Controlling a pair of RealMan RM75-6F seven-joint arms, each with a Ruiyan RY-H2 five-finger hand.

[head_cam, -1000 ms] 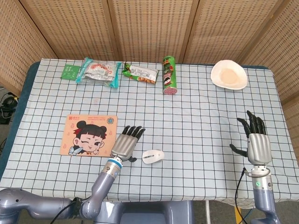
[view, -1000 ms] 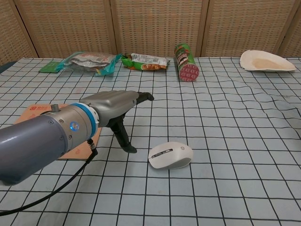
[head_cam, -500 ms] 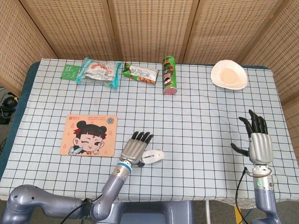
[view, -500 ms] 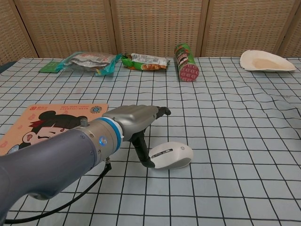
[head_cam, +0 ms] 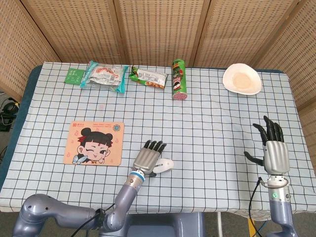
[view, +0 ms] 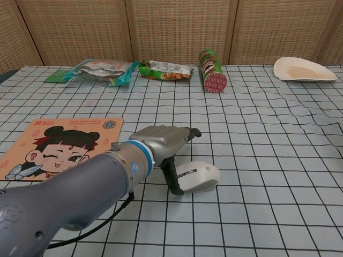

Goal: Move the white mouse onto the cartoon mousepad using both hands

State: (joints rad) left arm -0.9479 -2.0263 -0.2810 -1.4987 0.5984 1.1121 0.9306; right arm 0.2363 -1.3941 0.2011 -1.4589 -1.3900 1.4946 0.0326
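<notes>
Left hand (view: 161, 142) hovers over the mouse (view: 197, 177), thumb apparently touching its left side; no grip visible, fingers extended. Mouse lies on the table (head_cam: 207, 123), right of the mousepad (head_cam: 94, 143). Right hand (head_cam: 270, 148) is spread, holding nothing.

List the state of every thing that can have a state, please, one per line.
white mouse: on the table, not lifted
left robot hand: over the mouse, thumb at its side
right robot hand: open, holding nothing
cartoon mousepad: flat, nothing on it
green can: lying down
</notes>
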